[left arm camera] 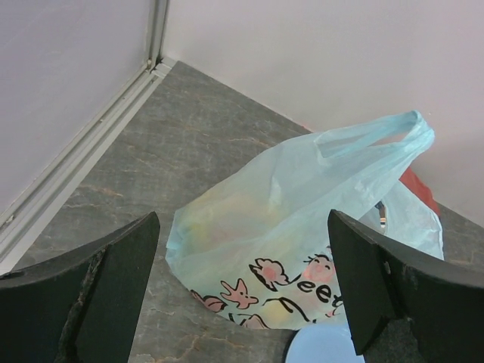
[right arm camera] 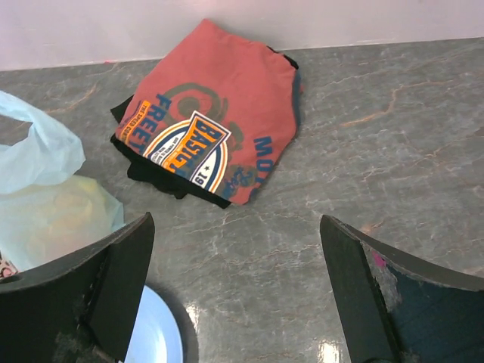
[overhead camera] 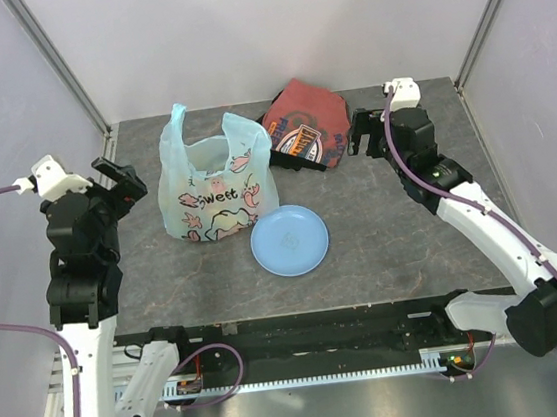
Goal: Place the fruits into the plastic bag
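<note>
The light-blue plastic bag (overhead camera: 218, 187) stands upright at the table's back left, handles up, mouth open. Through its thin wall I see faint yellow shapes of fruit (left arm camera: 227, 218); no fruit lies outside it. The bag also shows in the right wrist view (right arm camera: 45, 204). My left gripper (overhead camera: 121, 182) is open and empty, held above the table left of the bag; in its wrist view (left arm camera: 242, 227) the bag sits between and beyond the fingers. My right gripper (overhead camera: 361, 131) is open and empty near the back right, over bare table (right arm camera: 236, 225).
A round light-blue plate (overhead camera: 289, 239) lies bare in front of the bag, touching its base. A folded dark-red printed cloth (overhead camera: 305, 125) lies at the back, right of the bag. White walls enclose the table on three sides.
</note>
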